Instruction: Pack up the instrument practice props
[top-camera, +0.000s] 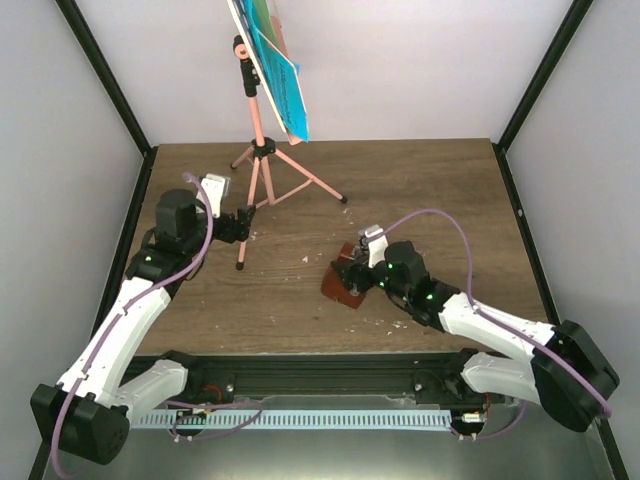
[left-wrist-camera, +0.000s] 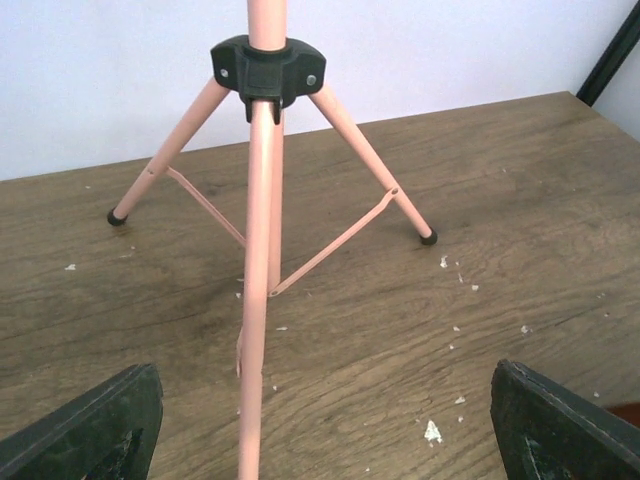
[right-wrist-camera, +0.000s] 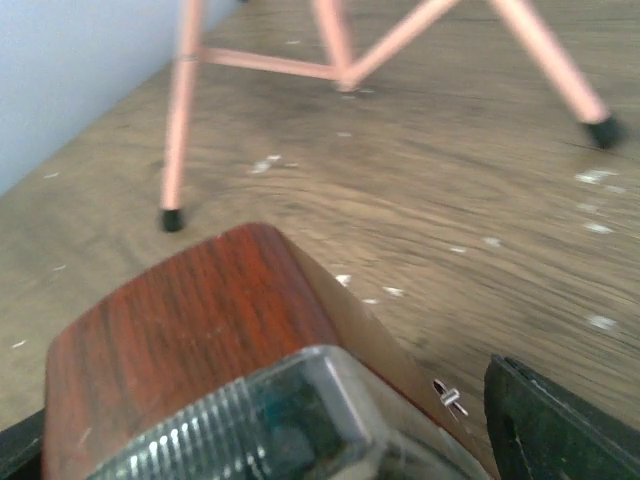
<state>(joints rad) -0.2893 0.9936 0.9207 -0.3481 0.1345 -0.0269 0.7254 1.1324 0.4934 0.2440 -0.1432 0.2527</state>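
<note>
1. Step in hand: packing looks barely begun. Each arm is lined up on its own prop and the metronome is lifted.
2. The music stand (top-camera: 262, 150) stands upright at the far middle of the counter (top-camera: 430, 190), tripod spread, with the blue pages (top-camera: 285, 85) on its desk.
3. The left tool (left-wrist-camera: 320, 410) is spread wide and empty. The stand's near leg (left-wrist-camera: 255, 330) passes between its fingers (left-wrist-camera: 90, 430), nearer the left one and touching neither.
4. The metronome (right-wrist-camera: 190, 320), reddish-brown with a clear cover (right-wrist-camera: 300, 400), is held tilted above the counter by the right arm.
5. The right tool (right-wrist-camera: 265, 420) straddles the metronome with its jaws apart. A sliver of counter shows beside the right finger (right-wrist-camera: 560, 420), but I judge it pinched.
6. Next move: the right tool needs to keep a firm squeeze, since the sloped sides could slip. The left must pinch the thin leg without tipping the stand.
7. Writing: the pages' print is too small to read, and no brand or label shows.
</note>
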